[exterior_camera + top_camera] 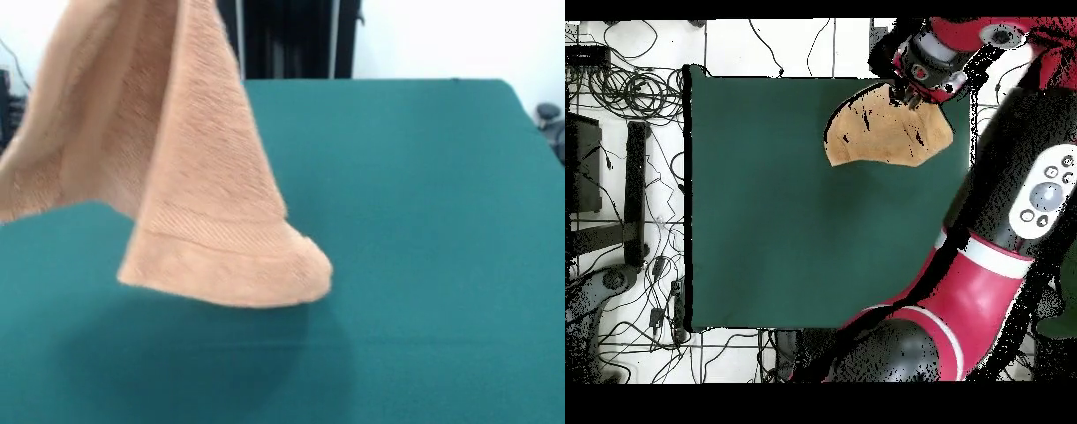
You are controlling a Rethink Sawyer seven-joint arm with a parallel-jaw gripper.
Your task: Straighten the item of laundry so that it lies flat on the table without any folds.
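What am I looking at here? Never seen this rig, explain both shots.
It is a single red and black robot arm at a table with a dark green top. One picture looks across the table toward the robot; the other looks straight down, with the robot's base at the bottom. The only item is a tan-orange towel, which hangs in the air above the table, draped and folded rather than lying flat. In the overhead picture the end effector sits at the towel's top edge, apparently holding it up. The grip itself is hidden.
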